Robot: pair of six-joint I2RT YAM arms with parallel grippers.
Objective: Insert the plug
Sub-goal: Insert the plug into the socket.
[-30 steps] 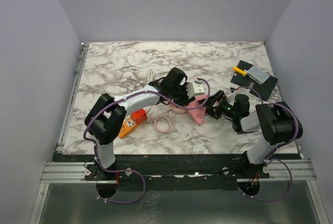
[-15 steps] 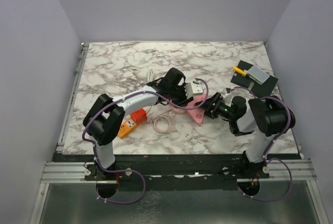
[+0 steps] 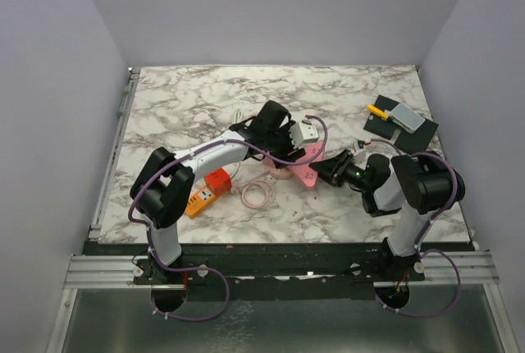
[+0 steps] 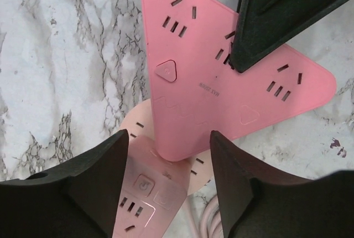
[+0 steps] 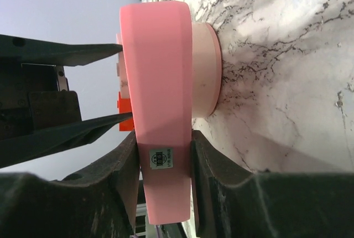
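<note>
The pink power strip (image 3: 305,174) is shown clamped along 1 thin edge by the right gripper (image 5: 163,144), near the middle of the marble table (image 3: 189,98). The left gripper (image 4: 166,144) is held above it, jaws apart and empty. Open tabletop is seen beyond, and a coiled cable (image 3: 258,194) is seen close at its left.

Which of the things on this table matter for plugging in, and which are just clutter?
Job: pink strip, clamped by right gripper; open left gripper above it; pink cable coil, probably.
Lying about: orange strip, black pad, yellow piece, grey block.
</note>
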